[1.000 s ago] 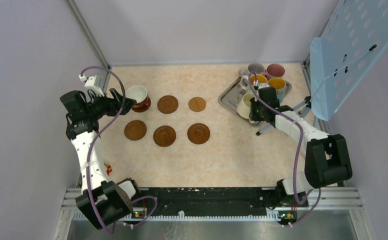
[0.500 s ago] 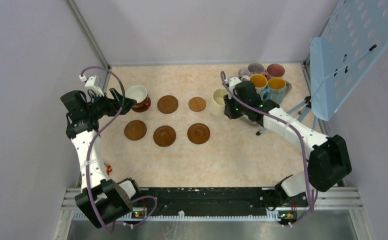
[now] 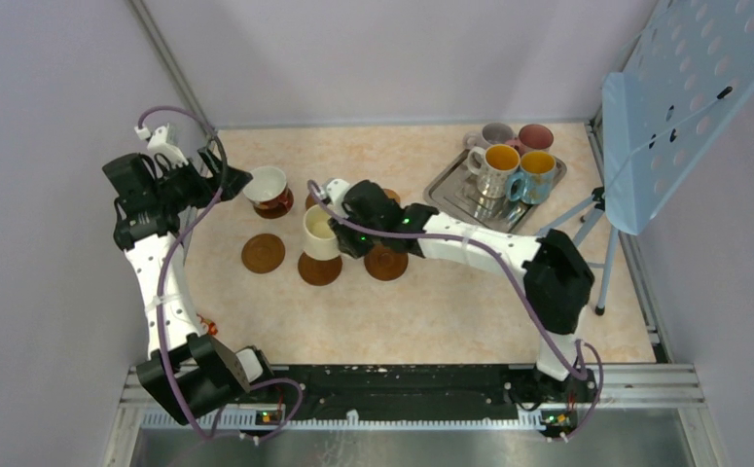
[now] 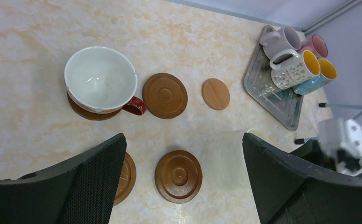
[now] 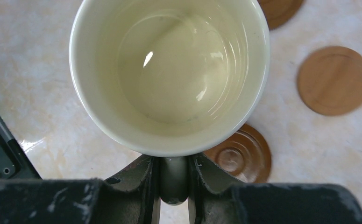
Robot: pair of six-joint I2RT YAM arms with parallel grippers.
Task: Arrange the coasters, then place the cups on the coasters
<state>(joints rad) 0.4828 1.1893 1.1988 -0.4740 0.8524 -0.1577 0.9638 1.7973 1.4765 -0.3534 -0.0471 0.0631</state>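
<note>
My right gripper (image 3: pixel 341 236) (image 5: pixel 173 181) is shut on the handle of a cream cup (image 3: pixel 320 233) (image 5: pixel 169 70), upright over the middle of the coasters. Dark coasters lie at the front left (image 3: pixel 263 253) (image 4: pixel 125 175), front middle (image 3: pixel 319 269) (image 4: pixel 178 176) and front right (image 3: pixel 386 264). A white cup with a dark red handle (image 3: pixel 268 188) (image 4: pixel 100 79) stands on the back-left coaster (image 4: pixel 86 112). The back-middle coaster (image 4: pixel 165 95) and the lighter one (image 4: pixel 216 94) (image 5: pixel 334 80) are largely hidden under my right arm from above. My left gripper (image 3: pixel 229 180) (image 4: pixel 183 138) is open and holds nothing.
A square silver tray (image 3: pixel 450 192) (image 4: pixel 267 88) at the back right holds several cups: lilac-grey (image 3: pixel 497 133), pink (image 3: pixel 535 136), white with orange inside (image 3: pixel 501 160) and blue (image 3: pixel 538 167). A blue perforated panel (image 3: pixel 684 88) on a stand leans over the right edge.
My right arm has swung left from the tray with the cream cup, across the table to above the coasters. My left gripper has drawn back slightly from the white cup.
</note>
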